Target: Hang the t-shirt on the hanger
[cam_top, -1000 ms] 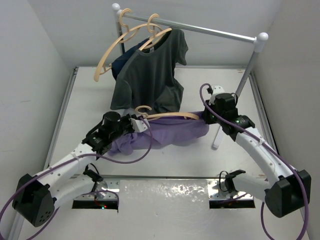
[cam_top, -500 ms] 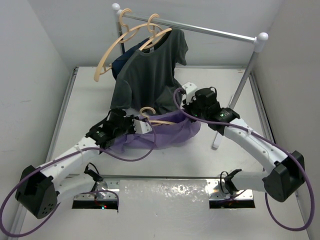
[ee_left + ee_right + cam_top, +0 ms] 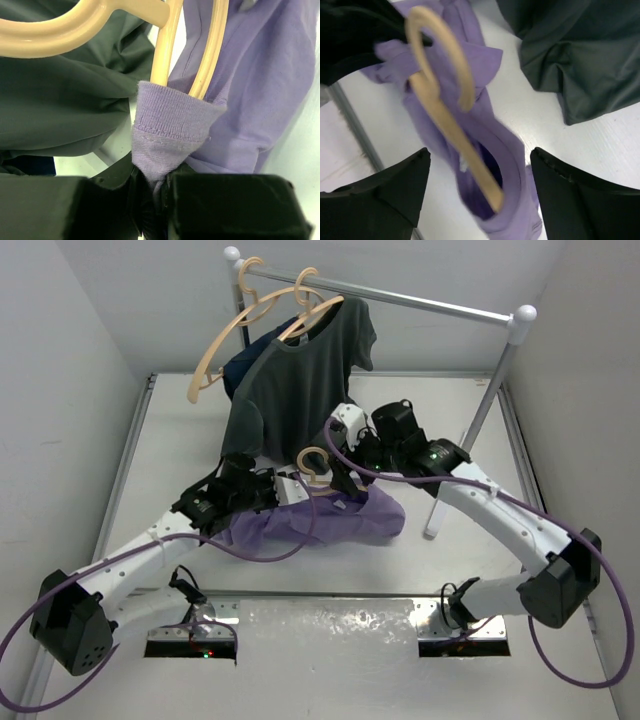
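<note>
Left wrist view: the lavender t-shirt (image 3: 260, 90) has its ribbed collar (image 3: 172, 117) stretched around two tan limbs of the wooden hanger (image 3: 162, 60), which pass down into the neck opening. The left gripper (image 3: 152, 200) is clamped tight on the lower edge of that collar. From above, the shirt lies bunched on the table (image 3: 180, 430) between the two arms, just in front of the hanging dark grey t-shirt (image 3: 300, 380), with the hanger's hook poking up out of the cloth. The right gripper (image 3: 477, 160) hovers over the hanger with its fingers spread wide, gripping nothing. The hanger is held up only at one end, by the left gripper through the cloth, so it could tip or slide back out of the neck if the left arm tugs. The thin pinch on the collar could also slip, or the grey hem nearby could snag.
</note>
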You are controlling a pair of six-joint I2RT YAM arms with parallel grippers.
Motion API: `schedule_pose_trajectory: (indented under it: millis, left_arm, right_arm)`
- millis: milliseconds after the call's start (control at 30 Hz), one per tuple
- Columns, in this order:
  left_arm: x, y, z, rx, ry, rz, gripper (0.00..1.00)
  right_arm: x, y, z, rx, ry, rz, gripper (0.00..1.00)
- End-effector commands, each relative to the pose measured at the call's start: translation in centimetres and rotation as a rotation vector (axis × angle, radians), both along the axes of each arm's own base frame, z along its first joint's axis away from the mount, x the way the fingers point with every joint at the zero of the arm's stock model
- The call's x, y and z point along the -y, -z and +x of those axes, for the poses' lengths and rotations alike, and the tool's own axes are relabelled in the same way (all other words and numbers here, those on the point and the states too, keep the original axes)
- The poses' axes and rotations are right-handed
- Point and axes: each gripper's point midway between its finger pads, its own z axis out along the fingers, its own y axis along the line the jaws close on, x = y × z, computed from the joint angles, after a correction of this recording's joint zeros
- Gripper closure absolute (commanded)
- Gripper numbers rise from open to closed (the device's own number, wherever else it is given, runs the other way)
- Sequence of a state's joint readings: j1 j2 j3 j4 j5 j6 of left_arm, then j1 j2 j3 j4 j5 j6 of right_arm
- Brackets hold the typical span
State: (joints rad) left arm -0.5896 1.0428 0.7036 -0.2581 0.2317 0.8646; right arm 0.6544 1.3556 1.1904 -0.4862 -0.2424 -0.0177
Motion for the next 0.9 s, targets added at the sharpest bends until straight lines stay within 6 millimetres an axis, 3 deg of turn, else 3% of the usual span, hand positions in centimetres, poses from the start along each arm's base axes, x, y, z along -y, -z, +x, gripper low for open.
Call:
schedule_pose_trajectory:
  millis: [0, 100, 167, 267, 400, 433, 533, 633, 667, 700, 767, 867]
  left_arm:
    - [1.1, -2.5, 0.7, 0.066, 0.004, -0.087, 1.00]
    - [1.3, -2.7, 0.4, 0.077, 0.031, -0.091, 1.00]
    - [1.4, -3.2, 0.5, 0.095, 0.033, -0.100, 1.00]
    - [1.5, -4.2, 0.2, 0.129, 0.057, -0.116, 1.00]
    - [1.8, -5.0, -0.2, 0.131, 0.070, -0.143, 1.00]
    - [1.9, -5.2, -0.3, 0.129, 0.073, -0.151, 1.00]
    - [2.1, -5.9, -0.5, 0.137, 0.081, -0.177, 1.00]
    - [2.3, -6.4, -1.0, 0.138, 0.102, -0.194, 1.00]
    - [2.4, -6.8, -1.1, 0.141, 0.107, -0.204, 1.00]
    - [2.3, -6.9, -1.2, 0.141, 0.110, -0.208, 1.00]
    - [2.4, -7.0, -1.6, 0.130, 0.128, -0.220, 1.00]
    - [2.1, -7.0, -1.8, 0.108, 0.136, -0.229, 1.00]
  right_arm:
    - [0.7, -3.7, -2.2, 0.067, -0.129, -0.004, 0.19]
    - [0.5, -4.4, -4.4, 0.109, -0.275, 0.015, 0.21]
    - [0.1, -3.5, -5.6, 0.082, -0.351, 0.030, 0.23]
    - [-0.6, -1.0, -4.7, 0.039, -0.325, 0.025, 0.23]
    - [-2.6, -0.7, -3.2, 0.025, -0.348, 0.049, 0.22]
    - [-3.1, 0.5, -2.9, -0.006, -0.347, 0.031, 0.22]
    - [-3.9, 1.5, -2.4, -0.039, -0.344, 0.022, 0.24]
    - [-4.6, 2.1, -1.3, -0.044, -0.289, 0.053, 0.44]
    - [-4.9, 1.8, -0.7, -0.020, -0.271, 0.068, 0.55]
    - [-4.8, 1.5, -0.7, -0.023, -0.250, 0.082, 0.76]
    - [-4.6, 0.9, -0.7, -0.002, -0.236, 0.094, 0.95]
    - [-3.6, -0.3, -1.6, 0.047, -0.237, 0.104, 1.00]
